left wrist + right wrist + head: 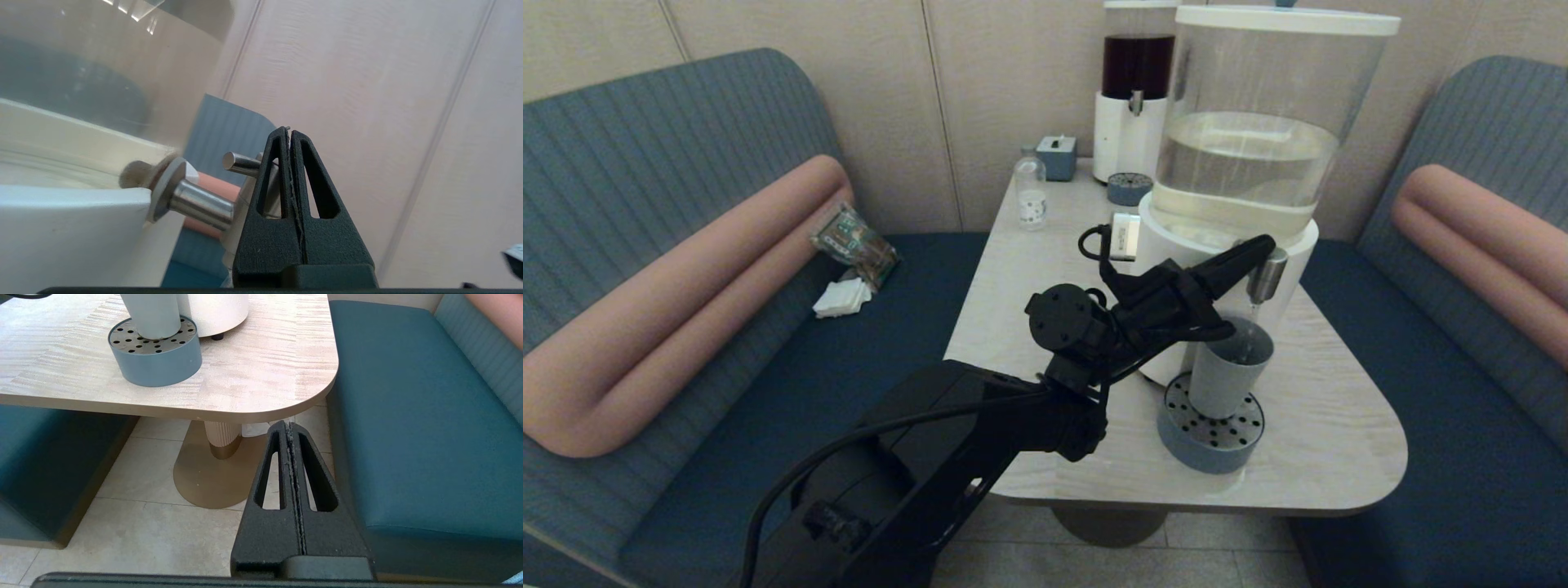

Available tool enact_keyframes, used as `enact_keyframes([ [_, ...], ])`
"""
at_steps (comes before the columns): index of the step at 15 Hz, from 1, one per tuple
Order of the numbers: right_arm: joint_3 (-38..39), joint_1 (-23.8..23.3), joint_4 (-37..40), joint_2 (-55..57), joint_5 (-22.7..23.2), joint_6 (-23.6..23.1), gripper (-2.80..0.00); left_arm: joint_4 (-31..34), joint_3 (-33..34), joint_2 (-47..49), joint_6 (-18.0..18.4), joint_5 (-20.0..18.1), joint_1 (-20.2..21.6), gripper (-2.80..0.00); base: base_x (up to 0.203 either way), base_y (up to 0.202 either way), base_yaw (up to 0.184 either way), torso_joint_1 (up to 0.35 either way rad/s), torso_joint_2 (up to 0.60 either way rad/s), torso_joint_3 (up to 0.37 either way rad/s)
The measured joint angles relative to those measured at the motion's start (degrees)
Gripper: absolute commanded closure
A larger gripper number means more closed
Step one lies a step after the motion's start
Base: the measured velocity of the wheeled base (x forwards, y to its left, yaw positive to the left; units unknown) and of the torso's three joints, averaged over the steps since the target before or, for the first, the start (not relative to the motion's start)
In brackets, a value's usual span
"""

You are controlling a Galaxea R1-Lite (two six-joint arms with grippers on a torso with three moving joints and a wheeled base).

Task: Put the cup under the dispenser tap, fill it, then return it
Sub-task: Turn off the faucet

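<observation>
The grey-blue cup [1227, 371] stands upright on a low round perforated tray [1205, 453], directly below the brushed-steel dispenser tap [1266, 278]. A thin stream of water [1252, 314] runs from the spout into the cup. My left gripper [1262, 242] is shut with nothing between its fingers, its tips resting against the top of the tap. In the left wrist view the shut gripper [289, 132] lies beside the tap's steel lever pin [241, 162] and pipe [200, 204]. My right gripper [289, 425] is shut and parked below the table's near right corner; from there the cup's base [151, 314] and the tray [157, 365] show.
The large clear-liquid dispenser [1258, 122] fills the table's right back. Behind it stand a dark-red-liquid dispenser [1137, 65] with its own small tray [1129, 189], a small bottle [1030, 192] and a blue box [1057, 157]. A snack packet [854, 245] and napkins [841, 298] lie on the left bench.
</observation>
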Motion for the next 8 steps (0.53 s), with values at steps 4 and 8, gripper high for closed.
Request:
enact_keyframes([
  [4,0.0,0.0,0.0,0.0,0.0,0.0,0.0,0.6,0.1,-0.2,-2.9,-0.9,-0.5,0.0,0.0,0.0,0.0,0.0,0.0,0.0],
  [8,0.0,0.0,0.0,0.0,0.0,0.0,0.0,0.0,0.0,-0.1,-4.6,-0.6,0.0,0.0,0.0,0.0,0.0,0.0,0.0,0.0],
])
